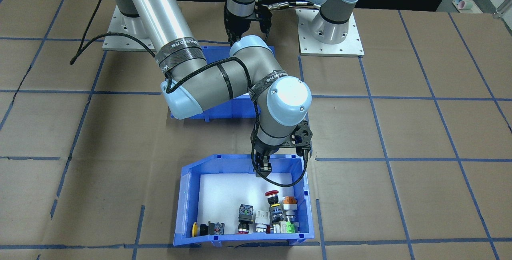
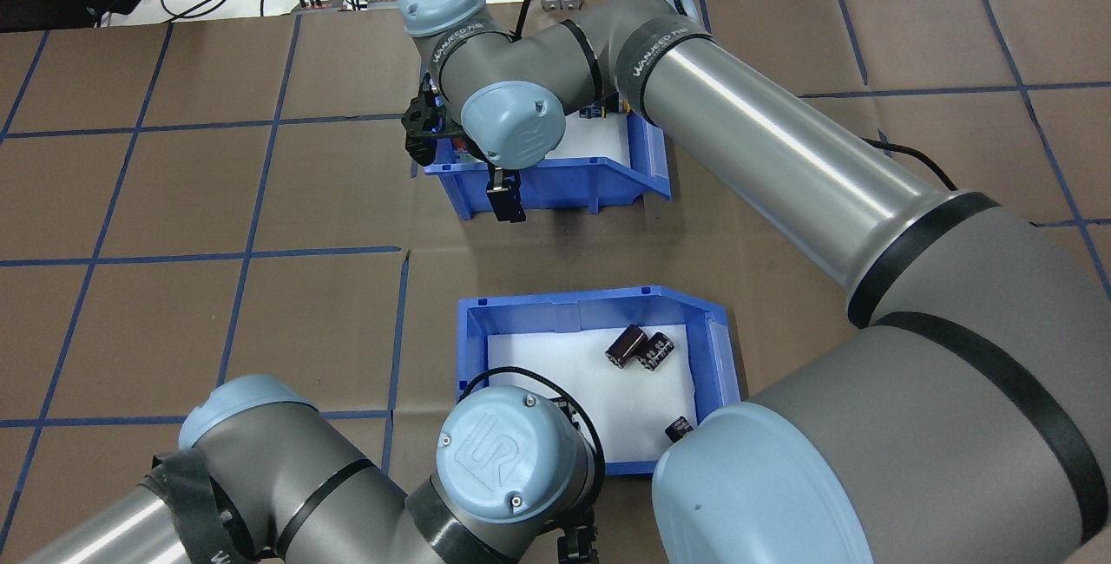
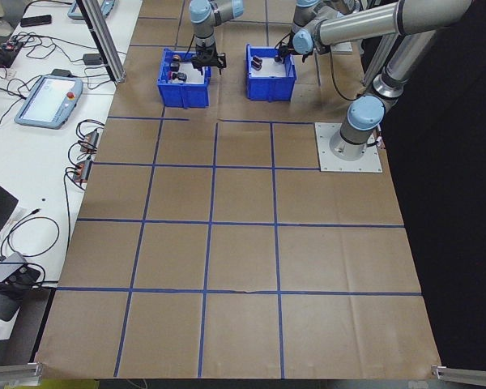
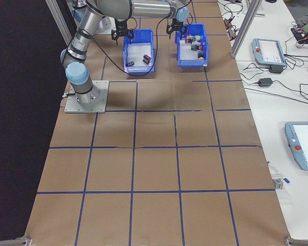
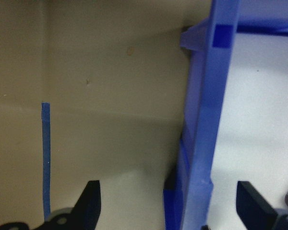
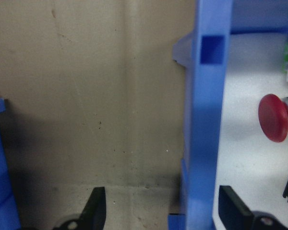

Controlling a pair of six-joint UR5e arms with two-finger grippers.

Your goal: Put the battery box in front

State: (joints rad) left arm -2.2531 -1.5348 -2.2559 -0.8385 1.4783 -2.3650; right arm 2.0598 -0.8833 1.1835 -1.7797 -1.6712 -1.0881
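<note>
While I watch from the remote console, the left pincer (image 5: 165, 203) stands wide open astride the back wall of the battery box (image 2: 555, 308), one finger outside, one over its white foam. That box lies nearest the robot on the counter (image 2: 217, 200). Beyond it, the right pincer (image 6: 161, 211) straddles the switch bin (image 1: 188, 196), equally wide open.
</note>
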